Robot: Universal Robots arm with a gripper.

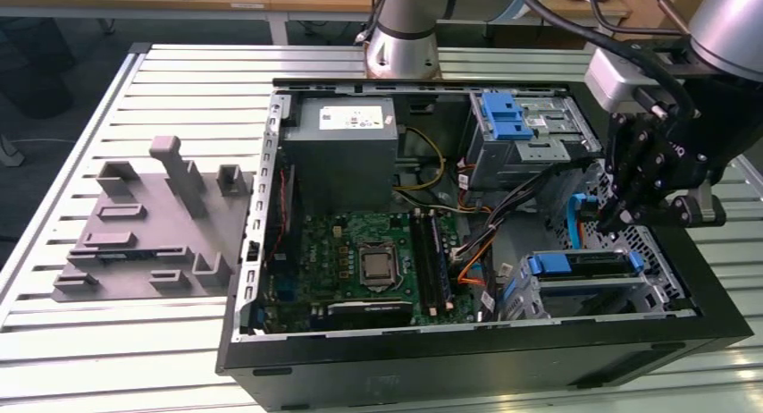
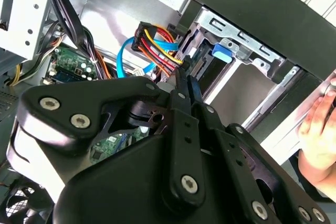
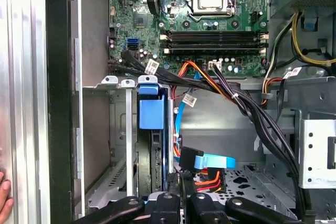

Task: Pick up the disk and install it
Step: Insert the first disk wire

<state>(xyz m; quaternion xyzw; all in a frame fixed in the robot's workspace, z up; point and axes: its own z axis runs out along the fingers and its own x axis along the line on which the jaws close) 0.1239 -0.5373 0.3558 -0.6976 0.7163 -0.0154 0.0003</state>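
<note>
Open case (image 1: 477, 359) lies on its side on the slatted counter (image 1: 179, 73), top face clear for entry from above. Pincer (image 1: 638, 216) hangs over the corner at the exterior view's right, fingers drawn together. Drive cage (image 3: 121, 129) below it is narrow; the disk (image 3: 152, 145) stands edge-up in one slot, bare slot beside it. Cable bundle (image 3: 220, 85) crosses from motherboard (image 1: 370, 261) toward that cage, crowding the gap. Blue flat cable (image 3: 212, 161) and its plug sit just by the fingertips. A hand (image 2: 320, 129) rests on the counter's edge.
</note>
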